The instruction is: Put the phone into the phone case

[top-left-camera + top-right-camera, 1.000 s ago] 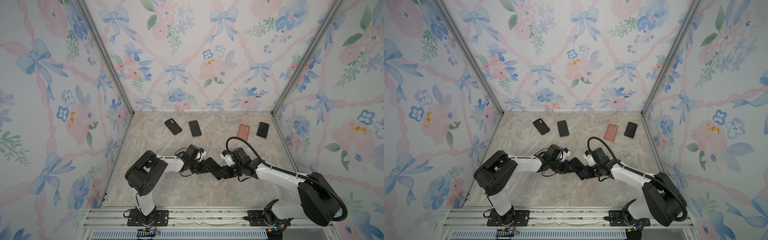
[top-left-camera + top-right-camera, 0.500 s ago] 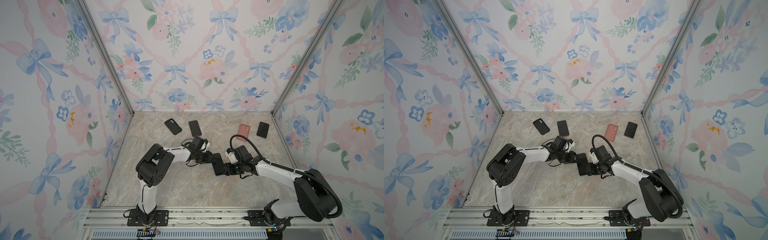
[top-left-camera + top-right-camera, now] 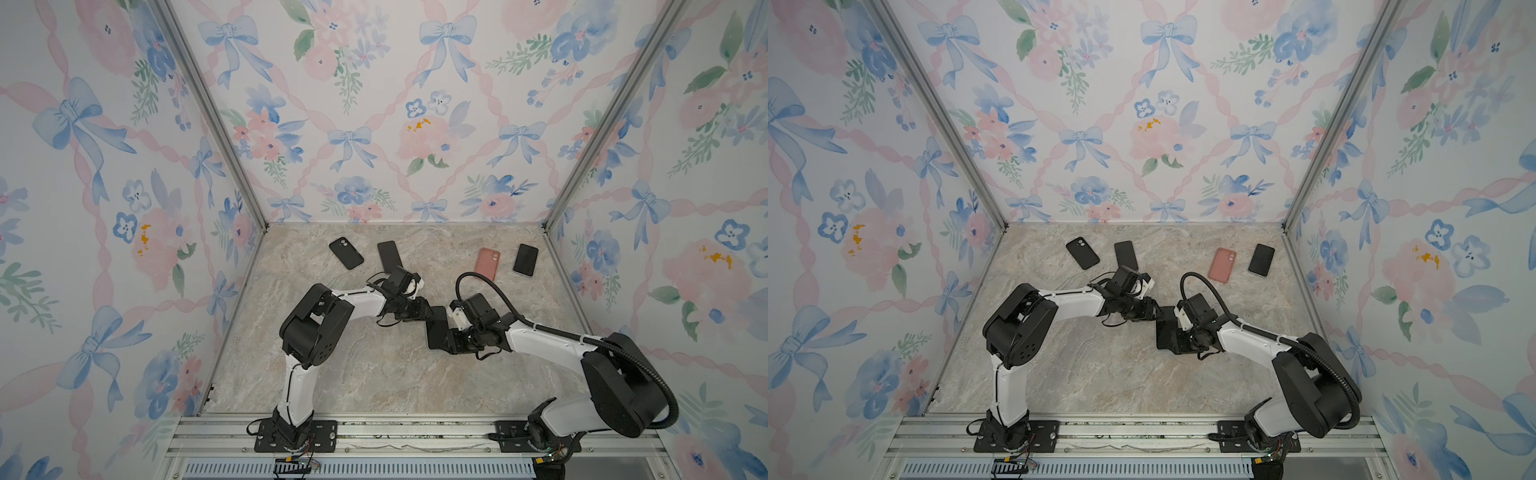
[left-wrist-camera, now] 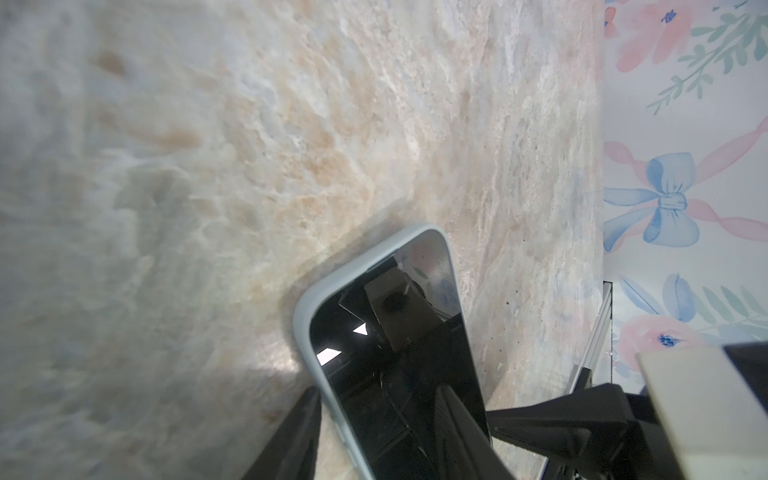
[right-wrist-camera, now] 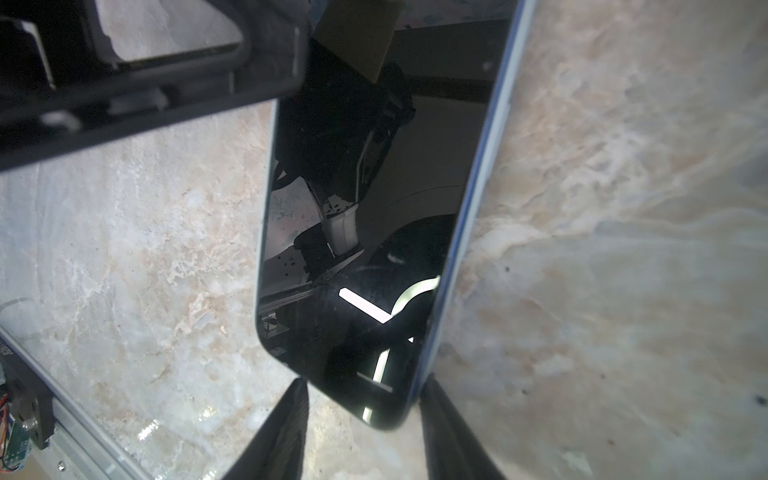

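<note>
1. Marbled beige tabletop (image 3: pixel 374 374) — the floor of the enclosure, seen in both top views.
2. Floral wallpaper (image 3: pixel 374 124) with blue bows, pink ribbons and flowers. It covers the back wall and both side walls.
3. Left aluminium post (image 3: pixel 210 108) and right aluminium post (image 3: pixel 616 108), each running down a rear corner to the tabletop.
4. Aluminium rail (image 3: pixel 415 432) along the front edge.
5. Rear left: black case (image 3: pixel 346 253), camera cut-out uppermost, lying at an angle, with a black phone (image 3: pixel 390 254) lying flat just beside it.
6. Rear right: salmon-pink case (image 3: pixel 487 263), back up. Near it but apart lies a second black phone (image 3: pixel 525 259) — the item closest to the right wall.
</note>
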You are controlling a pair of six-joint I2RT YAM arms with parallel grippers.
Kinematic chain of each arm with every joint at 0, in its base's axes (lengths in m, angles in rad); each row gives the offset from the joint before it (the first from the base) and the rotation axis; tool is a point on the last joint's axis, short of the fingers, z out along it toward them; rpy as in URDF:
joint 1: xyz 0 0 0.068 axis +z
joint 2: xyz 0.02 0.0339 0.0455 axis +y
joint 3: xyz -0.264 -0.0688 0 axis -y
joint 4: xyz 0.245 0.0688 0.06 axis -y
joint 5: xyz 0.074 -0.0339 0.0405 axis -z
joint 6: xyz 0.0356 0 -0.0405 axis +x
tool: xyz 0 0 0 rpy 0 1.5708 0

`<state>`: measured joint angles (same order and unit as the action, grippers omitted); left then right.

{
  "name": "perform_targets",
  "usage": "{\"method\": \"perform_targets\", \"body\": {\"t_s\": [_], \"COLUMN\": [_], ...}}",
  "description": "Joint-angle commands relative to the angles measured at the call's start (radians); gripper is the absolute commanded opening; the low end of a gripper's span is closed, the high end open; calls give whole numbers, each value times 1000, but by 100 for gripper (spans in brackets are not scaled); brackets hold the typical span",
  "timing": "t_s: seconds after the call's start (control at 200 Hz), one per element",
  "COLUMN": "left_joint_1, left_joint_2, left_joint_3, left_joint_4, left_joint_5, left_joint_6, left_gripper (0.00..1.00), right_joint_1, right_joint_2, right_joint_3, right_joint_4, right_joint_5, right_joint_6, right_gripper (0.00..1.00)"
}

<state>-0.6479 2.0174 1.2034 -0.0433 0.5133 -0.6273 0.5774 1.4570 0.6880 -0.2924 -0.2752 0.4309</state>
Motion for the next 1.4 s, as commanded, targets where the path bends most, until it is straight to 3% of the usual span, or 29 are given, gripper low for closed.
{"method": "perform_targets", "body": {"t_s": [0.0,0.2,0.3,0.695,1.395], "left_joint_1": [-1,-14,-31,-61,-61], "left_joint_2": [-10,-161,-191,-201,-173], "left_joint_3": [-55,-206,-239,-333,-347], "left_joint_4": [-59,-59,-58,155,170], "left_joint_5": [-9,28,35,125,107], "left_joint_6": [8,-117,-165,-312,-305], "left_gripper": [47,46,44,42,40], "right_joint_1": [14,30,32,20,30], "right_joint_2": [-47,-101,-96,-110,-85], "right_joint_3": [29,13,23,2,-43], "right_joint_4": [-62,-104,-98,-34,-11], "right_joint_5": [22,129,132,111,132], "right_joint_6": [38,222,241,200,128], "right_gripper": [46,35,29,22,18]}}
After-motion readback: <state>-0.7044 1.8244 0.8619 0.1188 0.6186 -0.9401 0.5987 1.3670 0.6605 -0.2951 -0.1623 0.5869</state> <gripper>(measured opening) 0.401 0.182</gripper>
